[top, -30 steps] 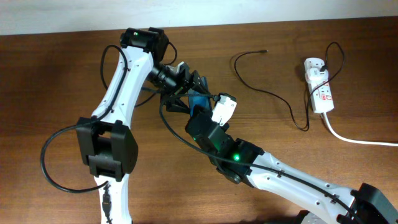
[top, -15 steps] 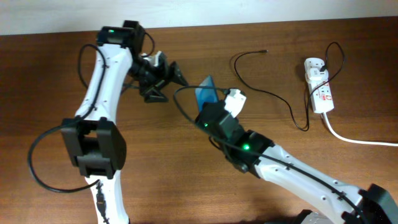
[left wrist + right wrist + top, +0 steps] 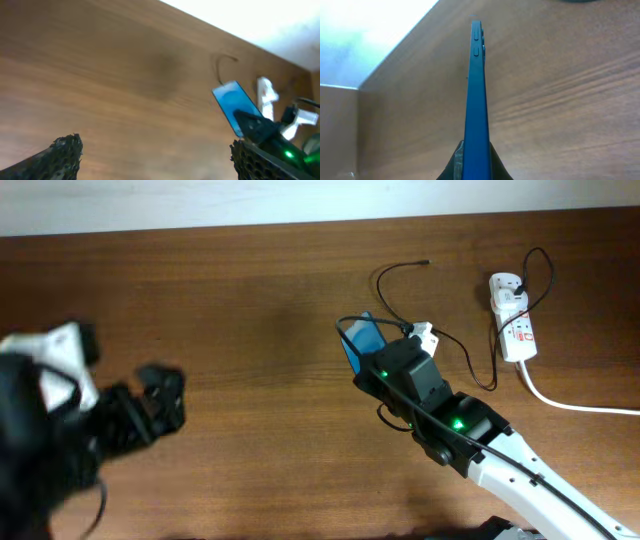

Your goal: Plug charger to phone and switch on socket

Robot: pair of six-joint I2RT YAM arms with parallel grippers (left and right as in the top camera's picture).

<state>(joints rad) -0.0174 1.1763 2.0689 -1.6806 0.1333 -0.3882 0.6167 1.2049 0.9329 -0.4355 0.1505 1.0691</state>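
Phone [image 3: 476, 90] edge-on, clamped in right pincer [image 3: 476, 159]; left pincer [image 3: 156, 152] spread wide, well apart.

One phone [image 3: 358, 346], one charger [image 3: 452, 340] (thin, black), one socket [image 3: 513, 330].

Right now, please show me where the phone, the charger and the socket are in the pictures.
phone [image 3: 361, 343]: overhead view, on its blue screen.
charger [image 3: 424, 263]: overhead view, on its small connector tip.
socket [image 3: 514, 322]: overhead view, on the middle of its white body.
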